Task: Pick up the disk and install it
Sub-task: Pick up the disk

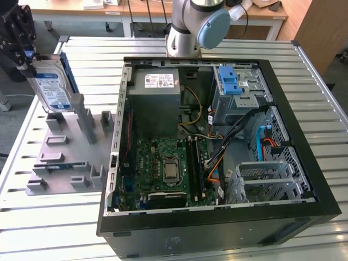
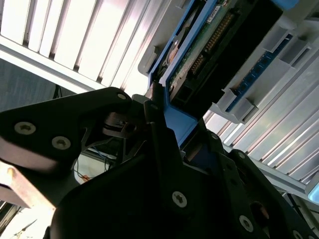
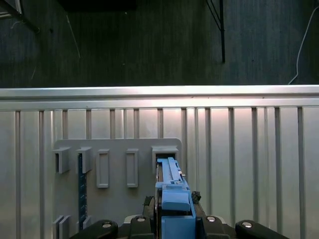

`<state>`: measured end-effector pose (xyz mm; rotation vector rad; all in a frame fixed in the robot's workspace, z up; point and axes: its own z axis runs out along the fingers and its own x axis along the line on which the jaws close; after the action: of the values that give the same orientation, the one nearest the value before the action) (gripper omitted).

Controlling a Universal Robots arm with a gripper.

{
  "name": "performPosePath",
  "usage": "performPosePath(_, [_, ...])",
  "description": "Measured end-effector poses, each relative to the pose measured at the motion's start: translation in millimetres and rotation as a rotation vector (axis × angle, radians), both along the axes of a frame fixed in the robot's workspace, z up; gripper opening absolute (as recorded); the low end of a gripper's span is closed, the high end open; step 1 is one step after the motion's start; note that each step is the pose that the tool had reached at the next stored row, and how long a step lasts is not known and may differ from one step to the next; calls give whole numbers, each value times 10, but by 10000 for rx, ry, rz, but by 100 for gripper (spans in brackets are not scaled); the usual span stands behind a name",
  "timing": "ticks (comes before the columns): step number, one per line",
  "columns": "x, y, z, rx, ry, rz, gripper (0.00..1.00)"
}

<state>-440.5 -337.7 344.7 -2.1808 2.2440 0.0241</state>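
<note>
PC tower (image 1: 217,136): lid off, up front on the slatted table (image 1: 109,51)
rack (image 1: 70,157): grey, slotted, just beside it, exterior view's left
disk (image 1: 51,87): upright over rack's far end
fingers (image 2: 162,144): pinching disk's blue frame

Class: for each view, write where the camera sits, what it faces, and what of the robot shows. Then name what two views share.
Exterior view: off the arm, high, looking down on the table, open computer case and fixture plate; the arm and the gripper holding the disk show.
Second wrist view: at the wrist, looking along the gripper at the disk's circuit-board side.
First wrist view: at the wrist, looking past the gripper and disk onto the fixture plate.
Shared: both wrist views show the gripper clamping the disk.
</note>
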Motion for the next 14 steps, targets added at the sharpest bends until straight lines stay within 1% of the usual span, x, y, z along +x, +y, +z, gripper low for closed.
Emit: performPosePath(14, [0, 0, 172, 1, -1, 0, 36])
